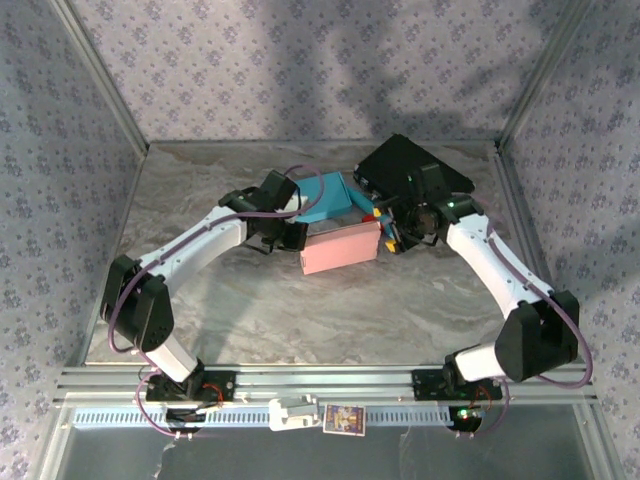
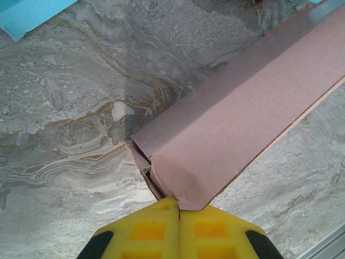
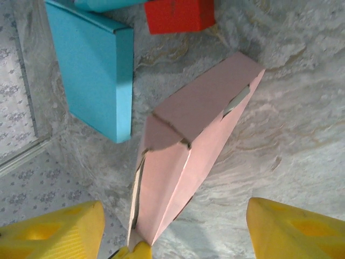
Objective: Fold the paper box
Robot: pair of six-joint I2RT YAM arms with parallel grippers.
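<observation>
The left hand (image 2: 179, 208) has its yellow fingers (image 2: 145, 232) pressed together on one end of the pink paper box (image 2: 242, 124), pinching its folded edge. The box sits at the middle of the marbled worktop (image 1: 250, 310), between the two hands. The right hand (image 3: 175, 208) is spread wide, a finger at each side of the box's other end, clear of it. Just behind lie a blue box (image 3: 91, 70) and a red box (image 3: 180, 13); a flat black thing (image 1: 415, 170) lies at the back right.
</observation>
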